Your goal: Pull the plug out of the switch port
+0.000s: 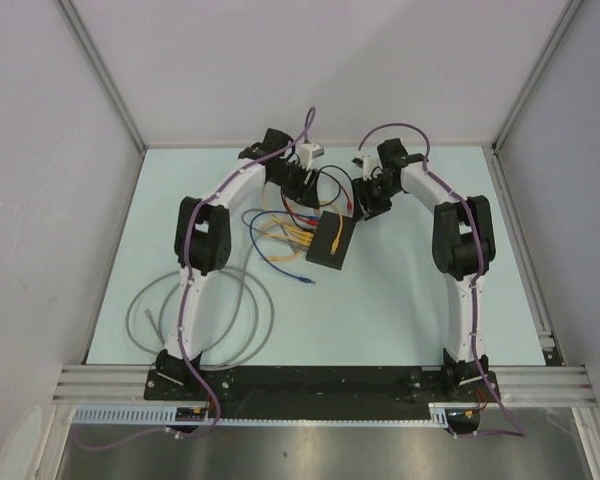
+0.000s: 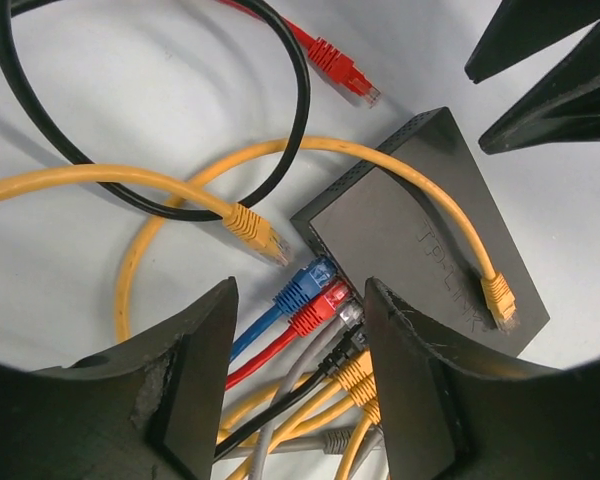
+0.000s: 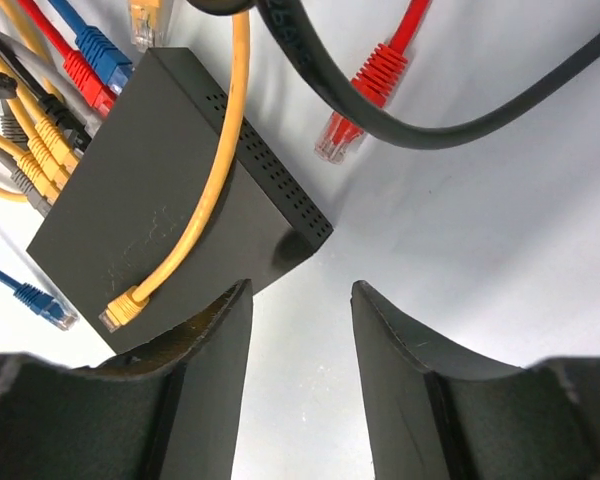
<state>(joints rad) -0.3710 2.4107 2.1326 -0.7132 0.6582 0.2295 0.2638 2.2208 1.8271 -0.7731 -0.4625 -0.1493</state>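
Note:
The black switch (image 1: 333, 240) lies mid-table, and shows in the left wrist view (image 2: 420, 220) and the right wrist view (image 3: 150, 180). Blue (image 2: 310, 283), red (image 2: 320, 308), grey (image 2: 348, 315), black (image 2: 345, 345) and yellow (image 2: 358, 372) plugs sit in its port row. My left gripper (image 2: 300, 290) is open above these plugs, its fingers either side of them, touching none. It also shows from above (image 1: 305, 195). My right gripper (image 3: 300, 290) is open and empty over bare table by the switch's far corner, and shows from above (image 1: 370, 205).
A loose yellow plug (image 2: 500, 297) rests on the switch's top. Another loose yellow plug (image 2: 255, 230), a loose red plug (image 2: 342, 65) and a black cable (image 2: 280, 120) lie beside it. A loose blue plug (image 3: 40, 300) lies nearby. A grey cable coil (image 1: 200, 310) lies front left.

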